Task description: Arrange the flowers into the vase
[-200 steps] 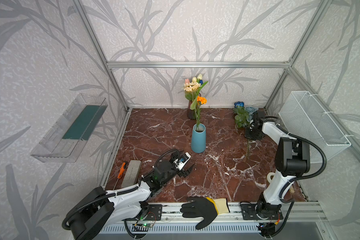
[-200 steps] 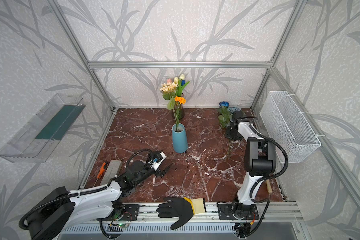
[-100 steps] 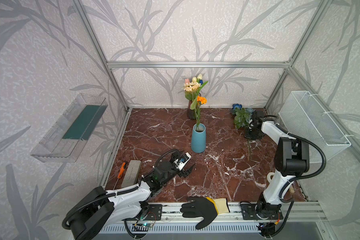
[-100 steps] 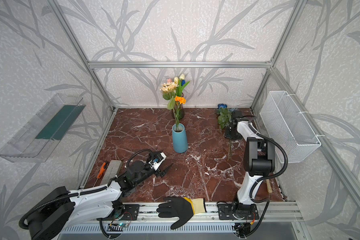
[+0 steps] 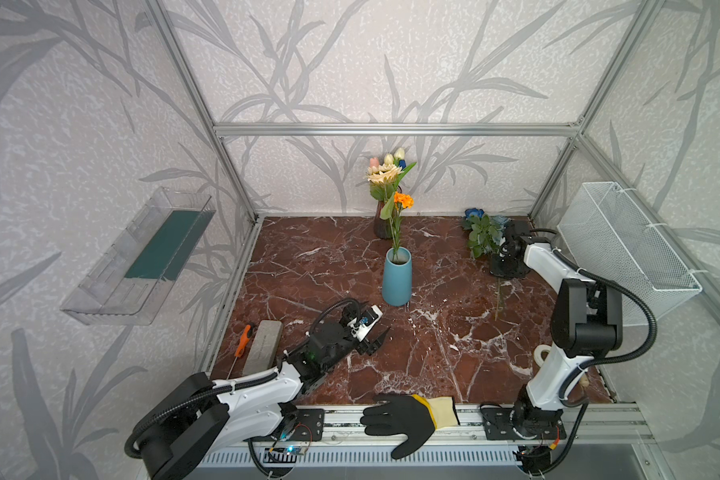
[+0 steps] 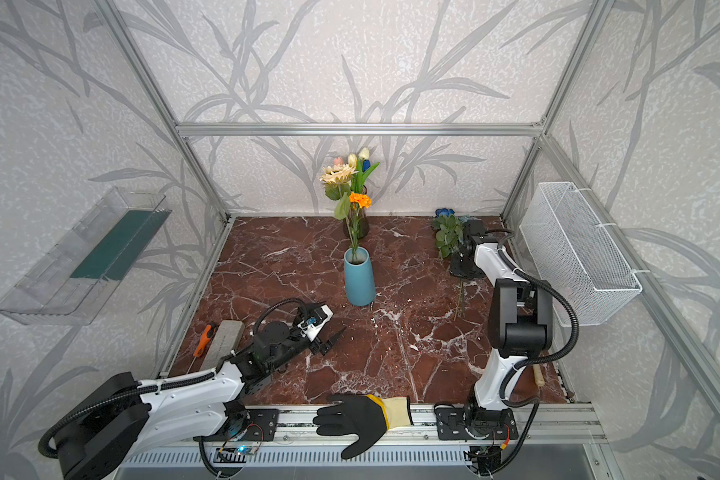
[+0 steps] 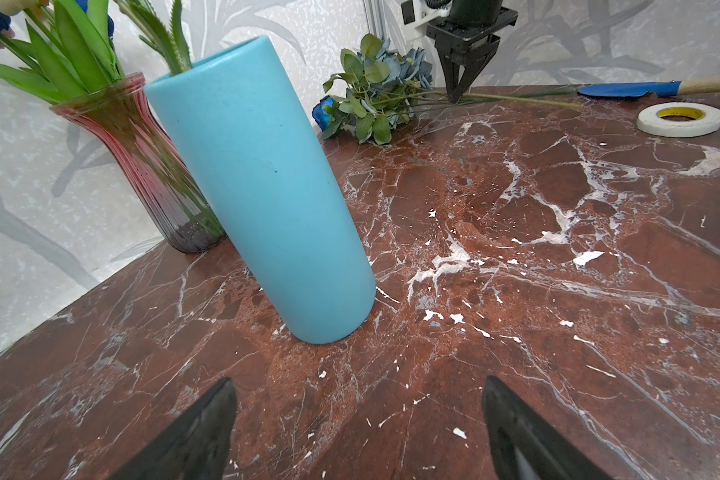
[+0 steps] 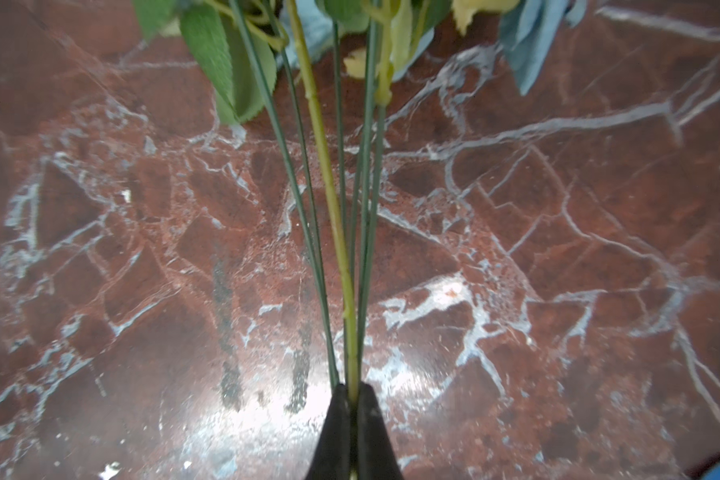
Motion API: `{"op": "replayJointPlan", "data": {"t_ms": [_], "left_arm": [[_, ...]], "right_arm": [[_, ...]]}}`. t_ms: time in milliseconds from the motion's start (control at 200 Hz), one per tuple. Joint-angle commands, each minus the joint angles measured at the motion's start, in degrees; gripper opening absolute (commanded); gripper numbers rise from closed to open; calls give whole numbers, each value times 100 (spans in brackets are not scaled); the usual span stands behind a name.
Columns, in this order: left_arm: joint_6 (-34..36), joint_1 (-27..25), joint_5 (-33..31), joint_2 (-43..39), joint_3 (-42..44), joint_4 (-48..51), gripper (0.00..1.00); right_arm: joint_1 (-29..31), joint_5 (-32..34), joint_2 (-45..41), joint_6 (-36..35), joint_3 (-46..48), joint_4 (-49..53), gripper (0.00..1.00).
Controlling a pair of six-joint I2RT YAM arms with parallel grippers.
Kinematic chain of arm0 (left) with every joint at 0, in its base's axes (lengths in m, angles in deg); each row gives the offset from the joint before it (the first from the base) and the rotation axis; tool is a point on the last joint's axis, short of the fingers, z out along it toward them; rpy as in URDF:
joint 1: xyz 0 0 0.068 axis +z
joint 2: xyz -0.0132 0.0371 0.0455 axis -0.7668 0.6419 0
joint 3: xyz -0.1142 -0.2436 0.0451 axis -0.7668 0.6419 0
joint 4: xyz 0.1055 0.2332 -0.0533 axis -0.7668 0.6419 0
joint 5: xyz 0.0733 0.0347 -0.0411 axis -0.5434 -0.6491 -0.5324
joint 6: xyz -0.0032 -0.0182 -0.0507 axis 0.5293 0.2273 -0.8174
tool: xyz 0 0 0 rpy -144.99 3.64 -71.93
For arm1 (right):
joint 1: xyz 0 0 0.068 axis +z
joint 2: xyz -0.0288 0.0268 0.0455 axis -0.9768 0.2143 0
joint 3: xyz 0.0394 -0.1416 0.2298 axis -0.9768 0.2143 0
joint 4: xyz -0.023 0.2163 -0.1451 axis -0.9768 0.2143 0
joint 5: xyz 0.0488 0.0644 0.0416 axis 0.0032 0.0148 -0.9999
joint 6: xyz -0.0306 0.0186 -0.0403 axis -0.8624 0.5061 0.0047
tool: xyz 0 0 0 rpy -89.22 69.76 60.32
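Note:
The blue vase (image 5: 396,276) (image 6: 359,276) (image 7: 262,187) stands mid-table with an orange marigold (image 5: 403,200) in it. At the back right, the dusty-blue rose bunch (image 5: 483,235) (image 7: 375,95) lies low on the marble beside a deep-blue rose (image 5: 473,213). My right gripper (image 5: 501,259) (image 6: 460,259) (image 8: 353,390) points down and is shut on the bunch's green stems. The stem end (image 5: 497,299) trails toward the front. My left gripper (image 5: 377,338) (image 6: 335,338) (image 7: 356,380) is open and empty in front of the vase, to its left.
A glass vase (image 5: 383,224) at the back wall holds tulips and a cream daisy. Also present: tape roll (image 7: 680,118), blue-bladed tool (image 7: 628,89), orange screwdriver (image 5: 242,340), grey block (image 5: 262,347), glove (image 5: 404,419) on the front rail, and wire basket (image 5: 624,245) on the right wall.
My right gripper's jaws have closed fully on the bunch's stems, and the bunch has shifted a little. The left arm has not moved.

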Motion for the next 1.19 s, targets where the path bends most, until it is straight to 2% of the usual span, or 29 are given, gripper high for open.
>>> {"op": "replayJointPlan", "data": {"t_ms": [0,375,485,645,705,895,1040,1190], "left_arm": [[128,-34,-53,12,-174,-56,92],[136,-66,-75,-14,-159,-69,92],[154,-60,-92,5,-168,-65,92],[137,-67,-66,20,-178,-78,92],[136,-68,-57,38,-187,-80,92],[163,-84,-97,14,-170,-78,92],[180,-85,-145,-23,-147,-78,92],[180,-86,-136,-16,-161,-73,92]], "right_arm": [[26,53,-500,60,-8,-19,0],[138,1,-857,-77,222,-288,0],[222,101,-1186,-96,408,-570,0],[382,-610,-1639,-69,813,-1345,0],[592,-637,-1739,-53,1037,-1695,1],[1186,-469,-1453,82,1538,-2444,4],[1376,-421,-1139,95,1621,-2557,0],[1448,-569,-1243,89,1652,-2649,0]]}}
